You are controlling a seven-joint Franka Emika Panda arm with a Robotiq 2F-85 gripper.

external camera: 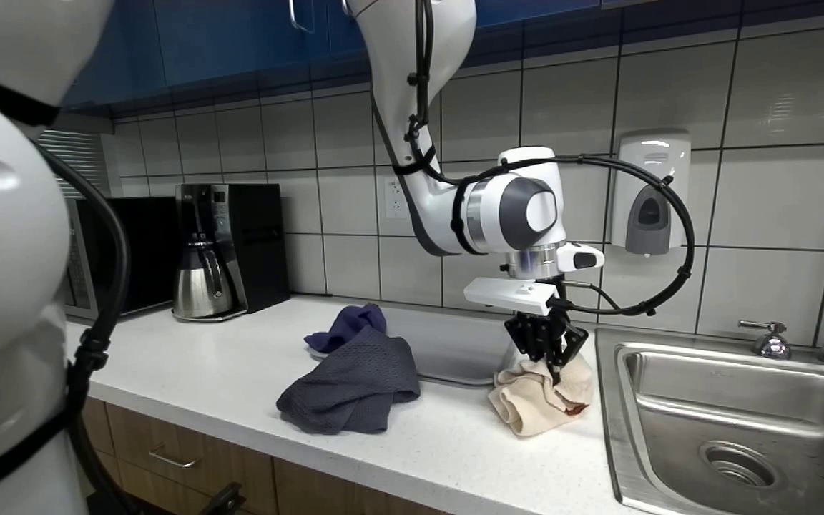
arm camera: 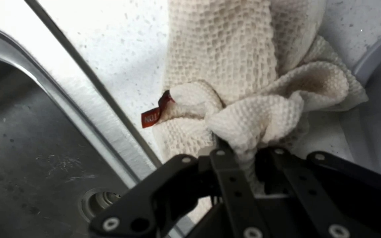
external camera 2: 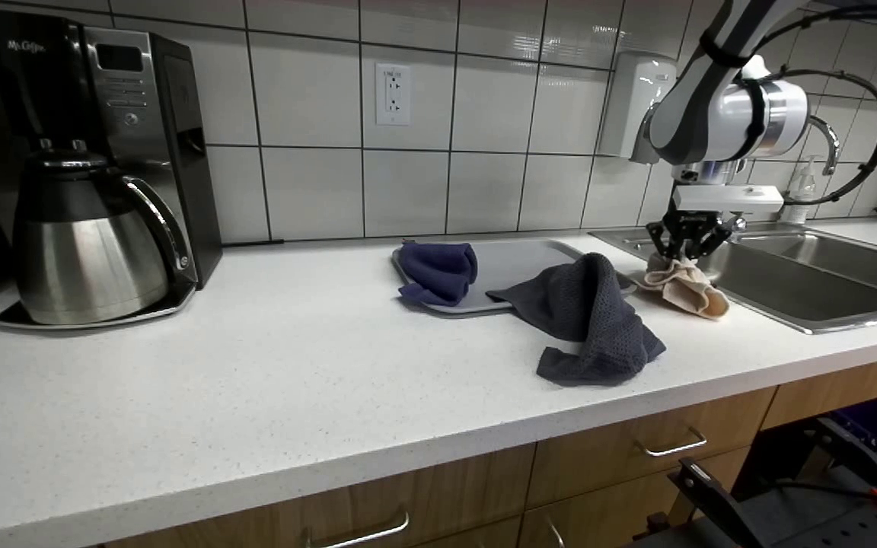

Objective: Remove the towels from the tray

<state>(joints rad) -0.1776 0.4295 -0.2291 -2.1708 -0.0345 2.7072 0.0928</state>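
Note:
My gripper [arm camera: 241, 152] points down at the beige towel [arm camera: 220, 49], a bunched fold of it pinched between the black fingers. That towel lies crumpled on the counter between the tray and the sink, and a corner of it reaches the tray's rim [arm camera: 362, 69]. In both exterior views the dark navy towel [external camera 2: 438, 266] sits folded on the grey tray [external camera 2: 518, 262], at the end toward the coffee maker. The slate-blue towel [external camera: 355, 386] is draped over the tray's front rim, most of it on the counter. The fingertips [external camera: 555, 372] are partly hidden by the beige cloth.
A steel sink [external camera: 619, 429] borders the beige towel, its rim close to the gripper. A coffee maker with a steel carafe [external camera 2: 96, 236] stands at the far end of the counter. Behind rises a tiled wall with a soap dispenser [external camera: 651, 193].

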